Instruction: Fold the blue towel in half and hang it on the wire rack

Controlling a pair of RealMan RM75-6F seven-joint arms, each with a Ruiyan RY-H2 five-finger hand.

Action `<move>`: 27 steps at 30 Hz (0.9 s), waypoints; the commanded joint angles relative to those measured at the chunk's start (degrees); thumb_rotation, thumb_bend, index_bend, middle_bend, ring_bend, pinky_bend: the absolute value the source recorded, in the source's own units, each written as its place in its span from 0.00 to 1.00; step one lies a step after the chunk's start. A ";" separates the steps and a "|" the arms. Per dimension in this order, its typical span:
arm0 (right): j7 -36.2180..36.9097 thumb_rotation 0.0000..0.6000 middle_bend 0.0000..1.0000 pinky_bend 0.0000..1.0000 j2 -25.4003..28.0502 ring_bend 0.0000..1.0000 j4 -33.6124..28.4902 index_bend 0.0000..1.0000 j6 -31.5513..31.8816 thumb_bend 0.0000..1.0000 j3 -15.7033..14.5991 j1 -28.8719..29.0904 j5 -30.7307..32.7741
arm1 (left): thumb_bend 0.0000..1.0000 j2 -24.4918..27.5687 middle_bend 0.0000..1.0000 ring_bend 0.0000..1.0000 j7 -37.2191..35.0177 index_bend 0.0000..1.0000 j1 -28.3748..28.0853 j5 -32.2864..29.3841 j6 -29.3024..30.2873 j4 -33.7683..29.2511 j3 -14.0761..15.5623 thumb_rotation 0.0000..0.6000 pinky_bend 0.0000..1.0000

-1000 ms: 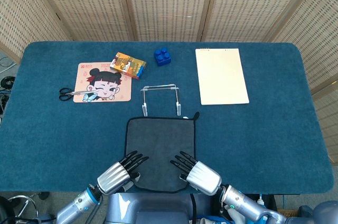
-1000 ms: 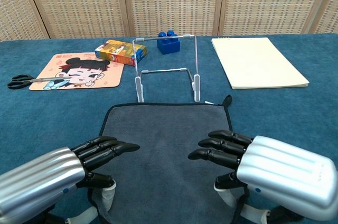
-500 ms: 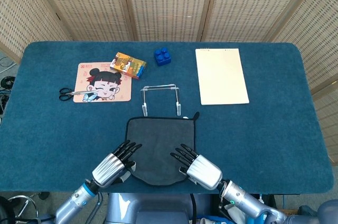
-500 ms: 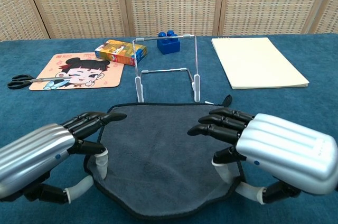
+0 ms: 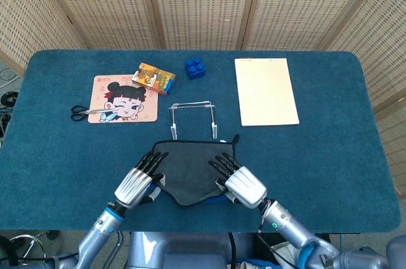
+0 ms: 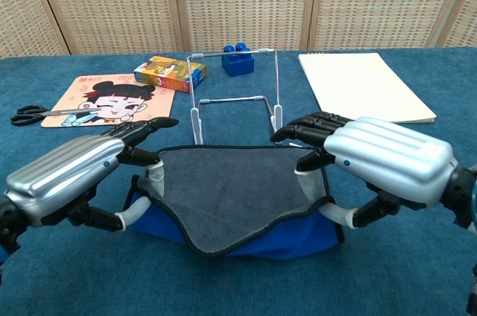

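Observation:
The towel [image 5: 189, 170] [image 6: 227, 193] shows a grey face with a blue underside along its lifted near edge. My left hand [image 5: 136, 183] [image 6: 78, 171] grips its near left corner and my right hand [image 5: 242, 183] [image 6: 376, 156] grips its near right corner. Both hands hold that edge raised off the table and carried toward the far edge, so the towel sags between them. The wire rack [image 5: 193, 117] [image 6: 276, 115] stands upright just beyond the towel's far edge, bare.
A cartoon mat [image 5: 124, 99] with scissors [image 5: 85, 111] lies at the far left. A colourful box [image 5: 154, 78] and a blue block [image 5: 195, 67] sit behind the rack. A cream notepad [image 5: 265, 91] lies at the far right on the blue tablecloth [image 5: 330, 148].
Both hands have lifted the towel's near edge and carried it forward toward the rack. The blue underside now shows and the towel covers less of the table.

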 commanded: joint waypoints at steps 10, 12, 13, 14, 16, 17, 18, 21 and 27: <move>-3.54 1.00 0.11 0.00 -0.40 0.00 -1.33 0.66 -4.10 0.50 4.81 2.11 7.03 | 0.50 -0.63 0.00 0.00 7.47 0.80 -2.60 -7.69 -4.86 -4.21 -5.25 1.00 0.00; -3.92 1.00 0.11 0.00 -0.44 0.00 -1.36 0.66 -4.54 0.50 5.30 2.32 7.98 | 0.50 -0.82 0.00 0.00 8.31 0.80 -2.97 -8.65 -5.27 -4.36 -5.92 1.00 0.00; -4.21 1.00 0.11 0.00 -0.51 0.00 -1.30 0.66 -4.82 0.50 5.63 2.47 8.63 | 0.50 -0.97 0.00 0.00 9.02 0.80 -3.24 -9.26 -5.50 -4.37 -6.38 1.00 0.00; -4.46 1.00 0.11 0.00 -0.66 0.00 -1.11 0.66 -5.23 0.50 6.21 2.70 9.57 | 0.50 -1.27 0.00 0.00 9.78 0.80 -3.69 -10.08 -5.99 -4.18 -7.03 1.00 0.00; -4.86 1.00 0.11 0.00 -0.95 0.00 -0.93 0.66 -5.64 0.50 6.90 3.01 10.69 | 0.50 -1.65 0.00 0.00 10.70 0.79 -4.24 -11.21 -6.58 -4.03 -7.79 1.00 0.00; -5.01 1.00 0.11 0.00 -1.07 0.00 -0.86 0.66 -5.76 0.50 7.15 3.14 11.10 | 0.49 -1.86 0.00 0.00 11.08 0.79 -4.42 -11.58 -6.62 -3.96 -8.07 1.00 0.00; -5.15 1.00 0.11 0.00 -1.20 0.00 -0.73 0.66 -5.83 0.50 7.46 3.27 11.54 | 0.50 -2.14 0.00 0.00 11.43 0.79 -4.60 -11.91 -6.55 -3.84 -8.40 1.00 0.00; -5.72 1.00 0.11 0.00 -1.81 0.00 0.02 0.66 -6.54 0.50 8.63 3.82 13.63 | 0.50 -3.09 0.00 0.00 12.87 0.79 -5.22 -13.50 -6.63 -3.42 -9.45 1.00 0.00; -5.89 1.00 0.11 0.00 -2.93 0.00 1.55 0.66 -8.11 0.50 10.40 4.78 17.62 | 0.50 -4.26 0.00 0.00 15.86 0.77 -5.99 -17.84 -7.37 -3.27 -11.05 1.00 0.00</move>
